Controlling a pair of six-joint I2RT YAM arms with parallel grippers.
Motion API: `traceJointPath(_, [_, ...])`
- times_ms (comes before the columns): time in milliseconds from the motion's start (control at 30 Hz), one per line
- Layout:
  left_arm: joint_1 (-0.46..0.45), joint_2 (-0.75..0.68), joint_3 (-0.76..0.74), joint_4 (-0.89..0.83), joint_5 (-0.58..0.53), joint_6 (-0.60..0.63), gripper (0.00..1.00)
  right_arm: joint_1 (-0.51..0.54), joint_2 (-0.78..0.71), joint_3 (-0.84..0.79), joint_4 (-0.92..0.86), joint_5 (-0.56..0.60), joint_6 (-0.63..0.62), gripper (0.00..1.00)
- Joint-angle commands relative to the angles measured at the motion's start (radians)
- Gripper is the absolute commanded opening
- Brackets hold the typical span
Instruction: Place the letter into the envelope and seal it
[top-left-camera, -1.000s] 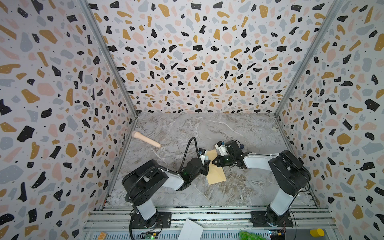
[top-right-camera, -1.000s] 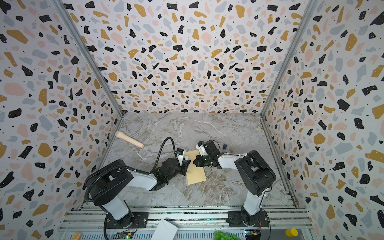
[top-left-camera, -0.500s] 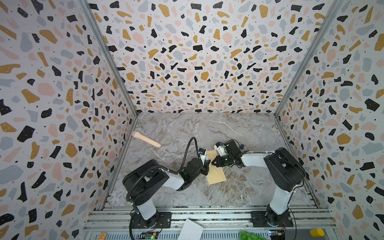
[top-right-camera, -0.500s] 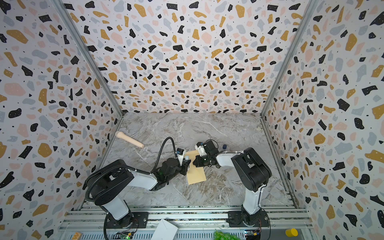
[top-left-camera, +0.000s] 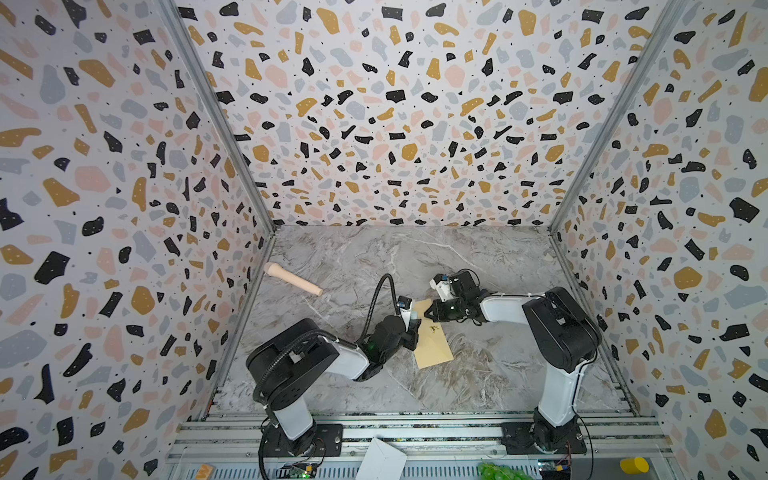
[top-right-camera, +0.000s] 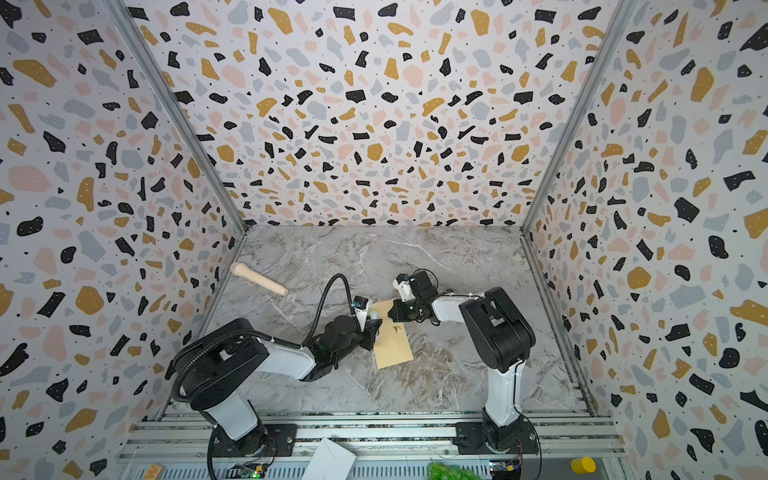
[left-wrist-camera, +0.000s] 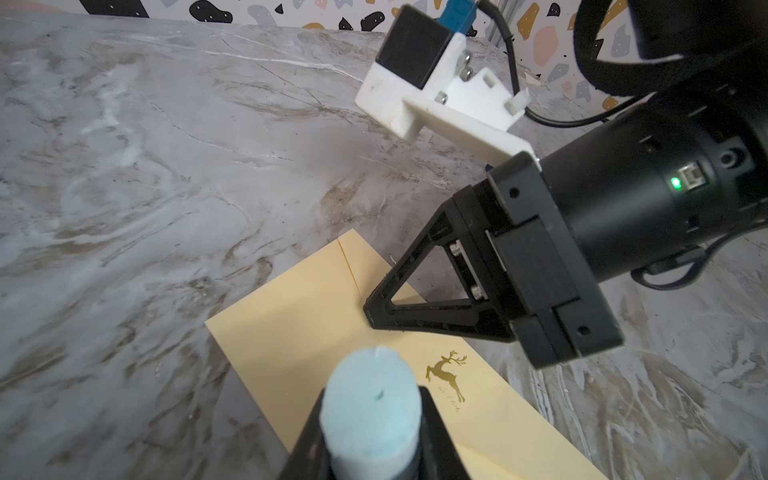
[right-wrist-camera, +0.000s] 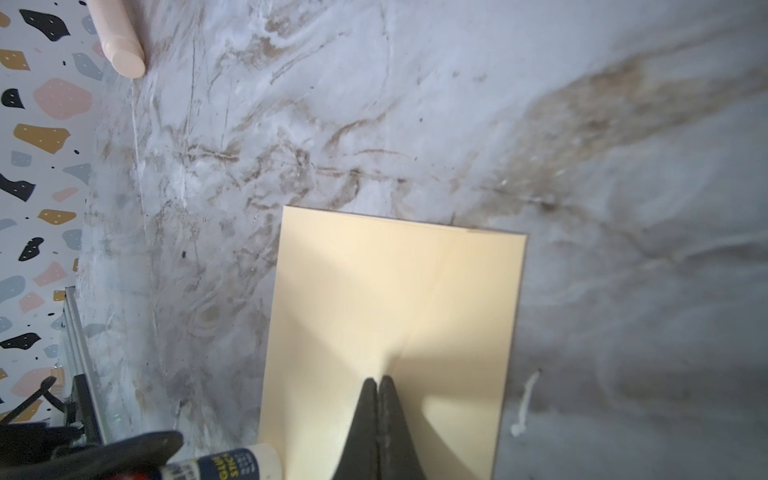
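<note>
tan envelope (top-left-camera: 433, 343) pressed by shut right jaws, left jaws gripping glue stick (left-wrist-camera: 371, 409) beside.

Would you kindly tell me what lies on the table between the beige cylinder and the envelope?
Nothing: the right wrist view shows only bare marble table between the beige cylinder and the envelope.

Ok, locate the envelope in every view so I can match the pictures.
A top view: the envelope lies just below the picture's centre, slightly tilted.
A top view: same spot.
Left wrist: beyond the glue stick, under the right gripper.
Right wrist: stretching away from that gripper's shut jaws.
Shared landmark: the right gripper's tip on the envelope, seen in every view.
</note>
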Motion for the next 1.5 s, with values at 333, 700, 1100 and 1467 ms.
traceJointPath(333, [0.005, 0.039, 0.022, 0.021, -0.013, -0.009, 0.0, 0.053, -0.119, -0.127, -0.041, -0.014, -0.025, 0.0])
traceJointPath(700, [0.005, 0.039, 0.021, 0.02, -0.018, -0.01, 0.0, 0.064, -0.202, -0.268, -0.06, 0.03, -0.039, 0.0])
traceJointPath(1100, [0.005, 0.027, 0.021, 0.016, -0.02, -0.009, 0.0, 0.064, -0.323, -0.46, -0.044, 0.051, -0.021, 0.0])
traceJointPath(1467, [0.009, -0.21, 0.049, -0.08, 0.072, -0.038, 0.0, 0.064, -0.601, -0.38, -0.049, 0.066, -0.065, 0.13])
